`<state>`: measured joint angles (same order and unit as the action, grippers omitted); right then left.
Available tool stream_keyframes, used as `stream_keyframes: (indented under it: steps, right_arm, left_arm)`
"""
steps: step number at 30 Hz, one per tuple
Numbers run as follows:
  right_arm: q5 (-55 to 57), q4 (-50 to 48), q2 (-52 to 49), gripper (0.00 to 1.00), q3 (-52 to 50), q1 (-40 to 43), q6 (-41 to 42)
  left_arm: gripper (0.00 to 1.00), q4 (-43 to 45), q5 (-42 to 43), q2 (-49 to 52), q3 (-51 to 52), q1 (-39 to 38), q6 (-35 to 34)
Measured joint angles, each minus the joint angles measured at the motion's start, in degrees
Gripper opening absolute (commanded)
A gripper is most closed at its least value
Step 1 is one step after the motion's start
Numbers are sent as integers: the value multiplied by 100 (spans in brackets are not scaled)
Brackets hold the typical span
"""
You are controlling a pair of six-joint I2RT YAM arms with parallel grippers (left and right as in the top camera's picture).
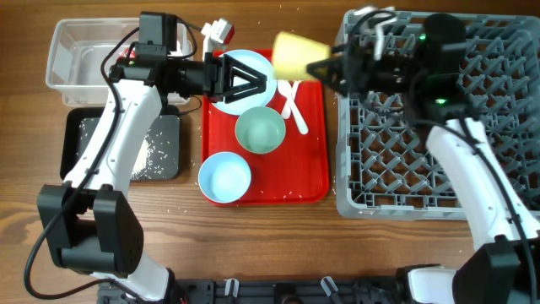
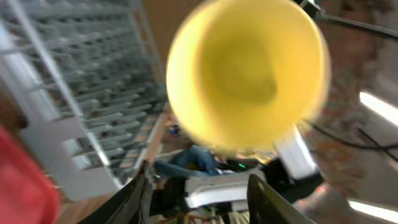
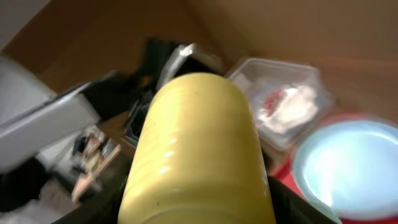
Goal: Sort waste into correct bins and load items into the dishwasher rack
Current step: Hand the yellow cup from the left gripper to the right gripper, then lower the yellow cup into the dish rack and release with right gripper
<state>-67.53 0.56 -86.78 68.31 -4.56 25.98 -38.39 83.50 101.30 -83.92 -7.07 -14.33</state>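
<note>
Yellow cup (image 1: 291, 52) lies on its side, clamped in the right tool (image 1: 325, 66), over the red tray's (image 1: 312, 173) corner just beside the grey rack (image 1: 396, 156). Left tool (image 1: 256, 81) gapes wide, empty, above the blue plate (image 1: 245, 59).

The left arm (image 1: 110, 143) runs up from its base, bends at the elbow and reaches right. The left pincer (image 1: 257, 82) lies level, fingers (image 2: 138, 198) spread apart, gripping nothing. The right arm (image 1: 472, 177) bends and reaches left, with the right pincer (image 1: 325, 66) clamped on the yellow cup (image 1: 293, 52).
</note>
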Motion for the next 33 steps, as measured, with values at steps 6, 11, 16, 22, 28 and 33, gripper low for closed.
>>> stream_keyframes:
  steps: [6,11,16,22,28,33]
  right_arm:
    - [2081,3025,527,53,13,247,-247]
    - [4019,5372,1436,53,350,111,-350]
    - [5344,6872,1497,53,671,-476,-44]
    - [6352,8032,887,54,708,-837,407]
    - [6557,8205,31,64,691,-839,468]
    - [6612,8081,-354,83,461,-839,485]
  left_arm:
    - [58,-9,-2297,0,0,0,0]
    - [58,-35,-4107,0,0,0,2]
    - [59,-184,-5086,0,0,0,4]
    - [59,-297,-5534,0,0,0,4]
    - [60,-299,-5611,0,0,0,4]
    - [60,-299,-5626,0,0,0,4]
